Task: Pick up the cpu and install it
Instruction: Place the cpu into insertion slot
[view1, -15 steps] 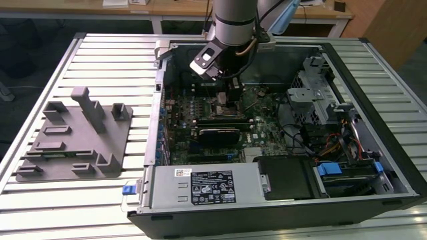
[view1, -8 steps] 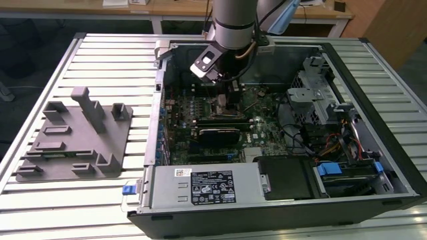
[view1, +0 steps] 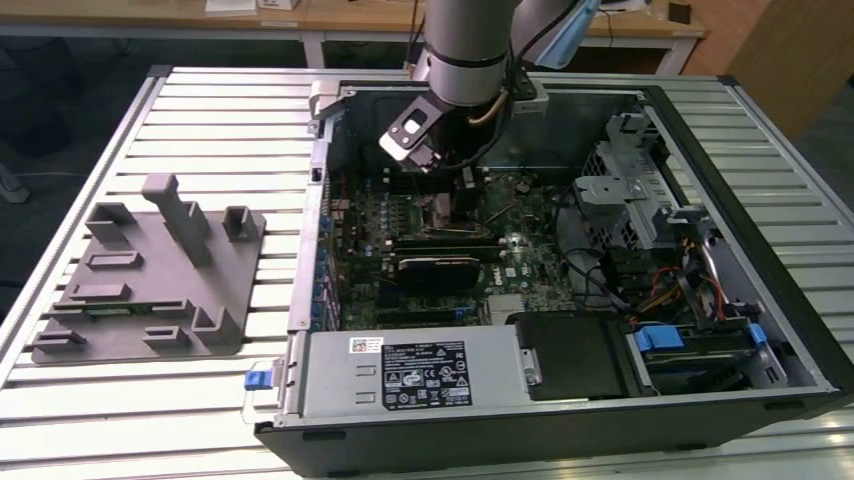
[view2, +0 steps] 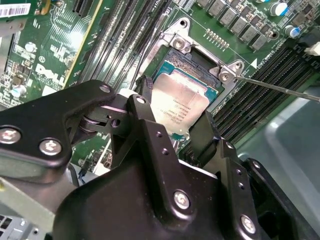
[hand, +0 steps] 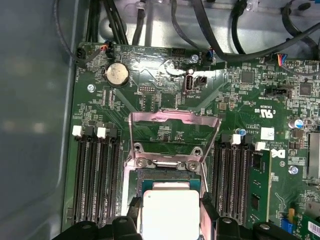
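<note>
While jaws clasp cpu (view2: 182, 102), socket (view2: 194, 61) lies beneath.

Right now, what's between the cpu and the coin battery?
The socket's raised metal frame lies between the cpu and the coin battery, seen in the first wrist view.

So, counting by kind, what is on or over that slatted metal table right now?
Open computer case: 1
Grey plastic tray: 1
Robot arm: 1
Cpu, inside the case: 1
Total: 4
</note>
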